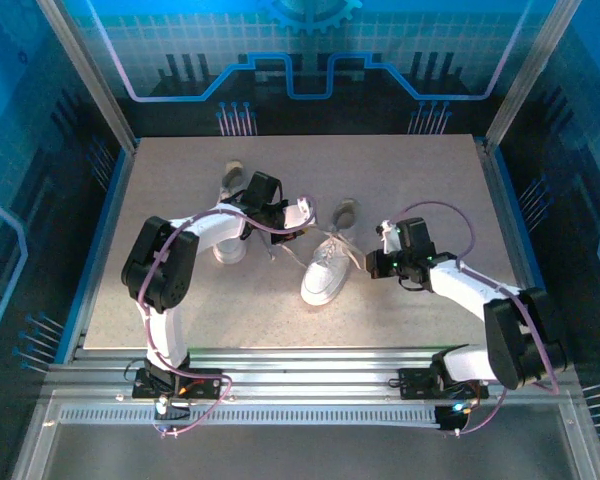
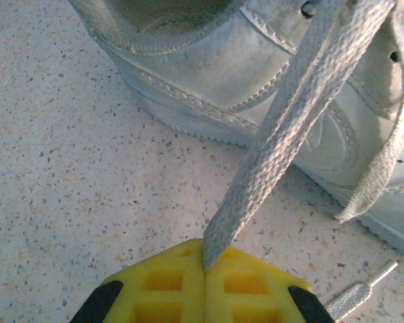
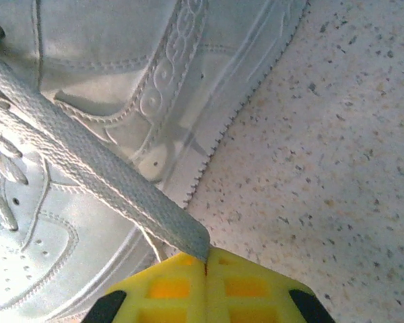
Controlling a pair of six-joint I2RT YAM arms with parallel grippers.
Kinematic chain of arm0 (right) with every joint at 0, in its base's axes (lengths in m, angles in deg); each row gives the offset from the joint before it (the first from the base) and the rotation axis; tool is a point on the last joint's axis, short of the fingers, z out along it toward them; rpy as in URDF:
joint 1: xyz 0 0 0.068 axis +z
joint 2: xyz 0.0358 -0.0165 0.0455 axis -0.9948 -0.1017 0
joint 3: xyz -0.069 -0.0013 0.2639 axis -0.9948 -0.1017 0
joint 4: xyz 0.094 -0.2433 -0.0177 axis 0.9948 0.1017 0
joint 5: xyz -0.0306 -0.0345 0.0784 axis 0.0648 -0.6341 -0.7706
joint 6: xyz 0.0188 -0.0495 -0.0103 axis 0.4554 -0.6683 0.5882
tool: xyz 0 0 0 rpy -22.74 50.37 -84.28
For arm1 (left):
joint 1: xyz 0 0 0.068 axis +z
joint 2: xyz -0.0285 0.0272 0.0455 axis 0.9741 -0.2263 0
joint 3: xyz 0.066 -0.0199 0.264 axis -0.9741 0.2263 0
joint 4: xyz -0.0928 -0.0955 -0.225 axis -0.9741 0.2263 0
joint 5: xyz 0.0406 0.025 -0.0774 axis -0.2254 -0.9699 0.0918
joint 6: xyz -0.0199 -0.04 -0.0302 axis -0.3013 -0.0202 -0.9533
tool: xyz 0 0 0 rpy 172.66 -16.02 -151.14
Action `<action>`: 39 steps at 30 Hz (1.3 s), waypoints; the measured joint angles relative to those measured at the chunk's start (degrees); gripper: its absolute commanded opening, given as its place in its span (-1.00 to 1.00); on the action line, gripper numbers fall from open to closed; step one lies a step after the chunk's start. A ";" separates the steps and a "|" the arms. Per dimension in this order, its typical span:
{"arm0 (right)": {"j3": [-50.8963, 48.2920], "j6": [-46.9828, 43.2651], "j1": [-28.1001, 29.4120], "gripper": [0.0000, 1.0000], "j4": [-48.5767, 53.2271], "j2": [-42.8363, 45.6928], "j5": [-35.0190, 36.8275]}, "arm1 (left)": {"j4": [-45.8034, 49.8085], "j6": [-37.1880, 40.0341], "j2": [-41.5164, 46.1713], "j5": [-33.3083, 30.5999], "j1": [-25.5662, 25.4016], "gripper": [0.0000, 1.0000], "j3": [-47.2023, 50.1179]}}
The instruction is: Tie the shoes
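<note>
The shoe (image 1: 325, 278) sits midway between the bench's (image 1: 430, 180) side edges; the left pincer (image 2: 203, 266) is clamped on one lace (image 2: 283, 134), the right pincer (image 3: 205, 266) on the other lace (image 3: 87, 168). I'd draw both out evenly and gently, so the shoe doesn't drag, before crossing them

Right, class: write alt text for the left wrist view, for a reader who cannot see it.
The yellow left gripper is shut on a flat white lace that runs up to a white sneaker on a speckled table.
</note>
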 measured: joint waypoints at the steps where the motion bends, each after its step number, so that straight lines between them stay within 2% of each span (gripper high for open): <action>1: 0.42 -0.31 -0.02 -1.00 1.29 0.26 0.37 | 0.31 -0.02 0.31 -0.22 0.00 -1.00 0.00; 7: 4.26 -2.62 0.00 -1.00 6.54 0.35 2.80 | 1.29 -0.02 2.21 -1.90 0.00 -1.00 -0.42; 12: 8.02 -4.83 -0.04 -0.88 9.14 -0.90 4.07 | 2.62 -0.04 2.21 -2.32 0.00 -1.00 -2.10; 17: 16.33 -8.50 -0.90 -0.56 10.99 -7.54 2.86 | 3.39 -1.22 1.40 -3.19 -0.22 -1.00 -3.67; 20: 21.35 -9.81 -1.90 -0.15 11.37 -12.04 1.64 | 3.87 -2.91 -0.39 -4.33 -0.28 -1.00 -5.03; 23: 23.82 -10.10 -3.10 -0.02 11.74 -14.58 1.33 | 4.81 -4.15 -1.97 -5.22 -0.28 -1.00 -6.27; 28: 23.50 -9.84 -4.09 -0.04 12.20 -13.53 0.13 | 5.90 -5.11 -2.60 -5.73 -0.28 -1.00 -6.47; 31: 20.24 -10.32 -3.54 -0.09 11.63 -9.33 -1.11 | 5.99 -5.79 -2.60 -5.73 -0.28 -1.00 -6.49; 35: 15.06 -12.76 1.53 -0.14 10.99 -2.93 -0.72 | 5.99 -6.01 -2.60 -5.73 -0.28 -1.00 -6.49; 39: 12.41 -14.53 6.78 -0.15 10.03 -2.14 0.37 | 6.16 -6.01 -2.60 -5.73 -0.28 -1.00 -6.49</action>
